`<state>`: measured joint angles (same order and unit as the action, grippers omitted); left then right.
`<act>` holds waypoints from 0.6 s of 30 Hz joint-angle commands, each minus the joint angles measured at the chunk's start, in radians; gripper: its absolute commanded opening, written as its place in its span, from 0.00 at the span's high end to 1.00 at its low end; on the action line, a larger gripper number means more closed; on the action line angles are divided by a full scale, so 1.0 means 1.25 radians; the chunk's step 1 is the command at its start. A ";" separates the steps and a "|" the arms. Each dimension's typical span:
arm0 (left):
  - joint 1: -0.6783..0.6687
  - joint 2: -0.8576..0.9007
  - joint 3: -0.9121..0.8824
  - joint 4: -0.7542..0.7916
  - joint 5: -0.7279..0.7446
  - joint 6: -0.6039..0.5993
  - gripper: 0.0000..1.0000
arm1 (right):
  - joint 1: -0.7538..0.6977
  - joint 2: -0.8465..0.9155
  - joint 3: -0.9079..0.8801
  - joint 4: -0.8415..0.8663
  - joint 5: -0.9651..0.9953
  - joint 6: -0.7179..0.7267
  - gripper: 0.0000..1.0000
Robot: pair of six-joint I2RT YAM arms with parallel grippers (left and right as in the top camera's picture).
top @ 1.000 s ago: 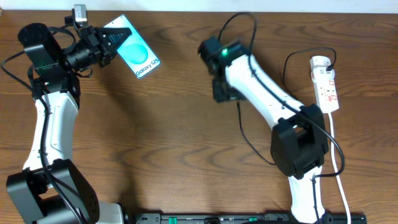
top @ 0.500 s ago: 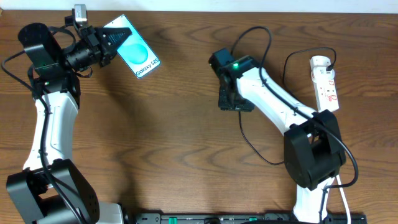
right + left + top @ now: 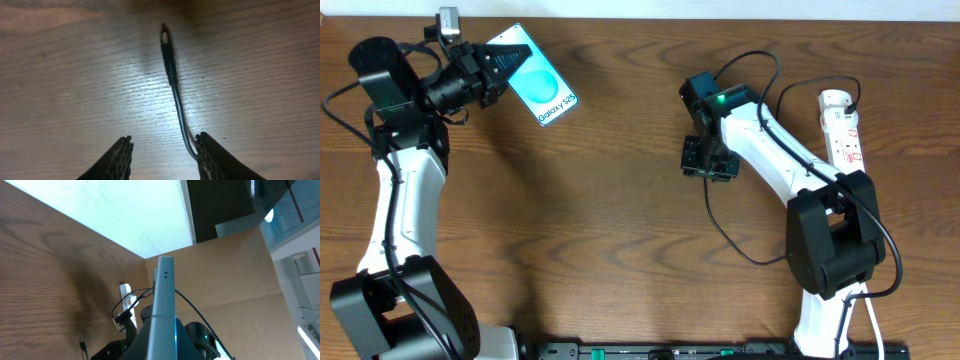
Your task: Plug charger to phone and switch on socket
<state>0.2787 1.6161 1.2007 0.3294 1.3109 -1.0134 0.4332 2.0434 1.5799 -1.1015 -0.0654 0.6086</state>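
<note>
The phone, teal screen up with its "Galaxy S25" band at the near end, is at the far left. My left gripper is shut on its far end. In the left wrist view the phone shows edge-on between the fingers. The charger plug tip lies on the table in front of my open right gripper, and its cable runs past the inside of the right finger. From overhead, the right gripper hovers over the charger cable's end. The white socket lies at the far right.
Thick black robot cables loop over the right arm near the socket. A white cord runs from the socket to the front edge. Bare wooden table lies between the two arms.
My right arm has swung right and toward the front, away from the phone, and now sits over the charger's plug end. The left arm and phone have not moved.
</note>
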 commanded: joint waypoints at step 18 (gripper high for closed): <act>0.001 -0.002 0.009 0.007 0.013 0.029 0.93 | -0.052 0.070 -0.003 0.001 -0.046 -0.144 0.59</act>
<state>0.2787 1.6161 1.2007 0.3298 1.3106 -0.9928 0.3733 2.0888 1.5776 -1.1046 -0.1047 0.4644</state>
